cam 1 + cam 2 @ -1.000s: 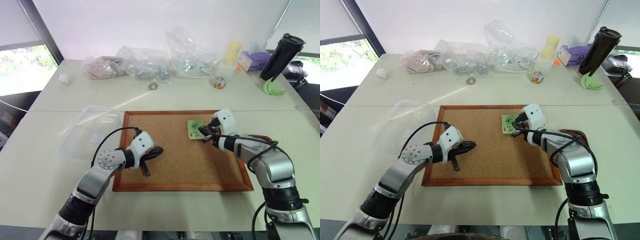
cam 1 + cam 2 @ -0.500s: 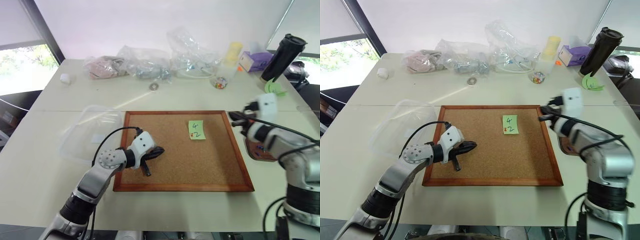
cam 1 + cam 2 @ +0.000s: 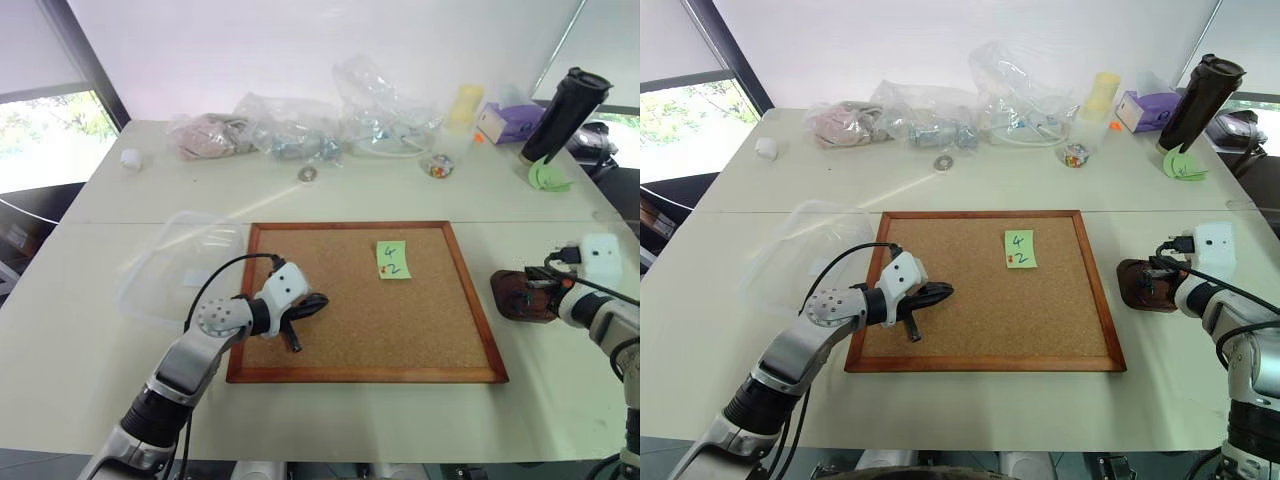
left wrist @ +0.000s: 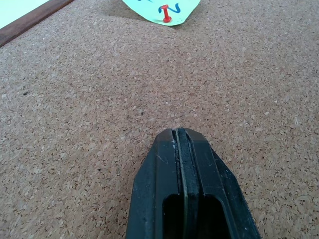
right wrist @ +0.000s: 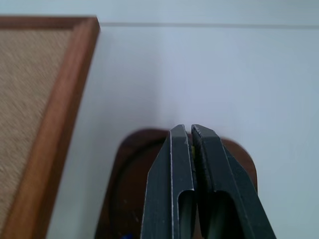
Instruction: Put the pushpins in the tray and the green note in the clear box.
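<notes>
The closed left end effector (image 4: 182,137) hovers over cork board (image 4: 75,124), facing the red-pinned green note (image 4: 149,10).

Table (image 3: 120,390): pale cream top, a seam running across it beyond the left pincer (image 3: 318,302).
Wall (image 3: 250,50): plain white, behind the table's far edge.
Window (image 3: 45,135): beyond the left pincer on its outer side, dark-framed, leafy daylight outside.
Light: bright, even, with a streak of glare on the tabletop.
</notes>
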`<state>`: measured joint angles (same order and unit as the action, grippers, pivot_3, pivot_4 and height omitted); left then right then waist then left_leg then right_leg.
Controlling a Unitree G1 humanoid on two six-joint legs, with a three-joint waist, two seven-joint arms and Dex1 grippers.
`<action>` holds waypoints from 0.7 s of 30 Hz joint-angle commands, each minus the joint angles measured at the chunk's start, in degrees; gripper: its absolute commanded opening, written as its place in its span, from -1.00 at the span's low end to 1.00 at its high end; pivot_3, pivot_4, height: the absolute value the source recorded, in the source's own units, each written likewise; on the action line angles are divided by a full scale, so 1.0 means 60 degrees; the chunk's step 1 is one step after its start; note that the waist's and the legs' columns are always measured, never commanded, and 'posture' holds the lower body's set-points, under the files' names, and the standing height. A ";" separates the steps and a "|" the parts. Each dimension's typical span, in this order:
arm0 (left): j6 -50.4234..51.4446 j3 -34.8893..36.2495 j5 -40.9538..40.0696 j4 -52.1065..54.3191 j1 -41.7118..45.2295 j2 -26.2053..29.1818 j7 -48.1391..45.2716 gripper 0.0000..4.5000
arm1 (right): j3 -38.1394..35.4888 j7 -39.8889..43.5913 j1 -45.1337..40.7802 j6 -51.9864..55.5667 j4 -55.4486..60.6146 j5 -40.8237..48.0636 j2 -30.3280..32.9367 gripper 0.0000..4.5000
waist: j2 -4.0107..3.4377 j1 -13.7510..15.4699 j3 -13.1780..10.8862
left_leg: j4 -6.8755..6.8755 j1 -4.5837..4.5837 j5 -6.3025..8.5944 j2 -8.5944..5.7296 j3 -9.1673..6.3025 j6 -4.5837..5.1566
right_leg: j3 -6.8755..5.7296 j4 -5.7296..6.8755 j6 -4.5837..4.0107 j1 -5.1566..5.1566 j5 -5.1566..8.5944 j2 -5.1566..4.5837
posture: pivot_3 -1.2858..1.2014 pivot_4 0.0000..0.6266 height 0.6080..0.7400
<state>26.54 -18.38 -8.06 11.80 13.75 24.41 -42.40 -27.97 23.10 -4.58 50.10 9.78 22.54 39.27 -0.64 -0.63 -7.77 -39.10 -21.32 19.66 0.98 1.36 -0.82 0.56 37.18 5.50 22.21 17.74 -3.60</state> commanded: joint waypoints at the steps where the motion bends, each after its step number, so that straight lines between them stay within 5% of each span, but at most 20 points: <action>1: 0.0279 -0.0489 0.0200 -0.0500 -0.0387 0.0107 -0.0182 -1.00 | -0.0074 -0.0007 0.0032 -0.0356 0.0040 -0.0088 0.0007 -0.99 | -0.0004 -0.0002 0.0002 | 0.0000 0.0001 0.0000 0.0000 0.0000 0.0000 | 0.0001 0.0000 0.0000 0.0000 0.0000 0.0000 | 0.03 -0.52 1.00; 6: 0.0289 -0.0472 0.0209 -0.0480 -0.0402 0.0131 -0.0171 -1.00 | -0.0039 0.0029 0.0089 -0.0500 -0.0086 -0.0029 -0.0147 -0.99 | 0.0000 0.0000 0.0000 | 0.0000 0.0002 0.0000 0.0000 0.0000 0.0000 | 0.0001 0.0000 0.0000 0.0000 0.0000 0.0002 | 0.03 -0.52 1.00; 9: 0.0297 -0.0461 0.0206 -0.0478 -0.0406 0.0139 -0.0169 -1.00 | -0.0043 0.0082 0.0064 -0.0536 -0.0152 0.0051 -0.0211 -0.55 | -0.0002 -0.0002 0.0001 | 0.0000 0.0002 0.0000 0.0000 0.0000 0.0000 | 0.0002 0.0000 0.0000 0.0000 0.0000 0.0002 | 0.03 -0.52 1.00; 16: 0.0302 -0.0441 0.0215 -0.0480 -0.0405 0.0154 -0.0157 -1.00 | 0.0022 0.0011 0.0020 -0.0640 -0.0316 -0.0063 -0.0210 0.99 | -0.0001 -0.0002 0.0001 | 0.0000 0.0002 0.0000 0.0000 0.0000 0.0000 | 0.0002 0.0000 0.0000 0.0000 0.0000 0.0002 | 0.03 -0.52 1.00; 21: 0.0315 -0.0426 0.0210 -0.0470 -0.0417 0.0169 -0.0154 -1.00 | -0.0094 -0.0011 -0.0066 -0.0526 -0.0305 0.0135 -0.0268 0.99 | -0.0002 -0.0002 0.0001 | 0.0000 0.0002 0.0000 0.0000 0.0000 0.0000 | 0.0003 0.0000 0.0000 0.0000 0.0000 0.0002 | 0.03 -0.52 1.00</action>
<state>26.51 -18.36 -8.01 11.83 13.71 24.56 -42.39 -27.32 23.03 -4.23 47.33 7.06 22.37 37.70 -0.65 -0.64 -7.76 -39.10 -21.31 19.66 0.98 1.36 -0.82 0.57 37.18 5.51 22.21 17.74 -3.59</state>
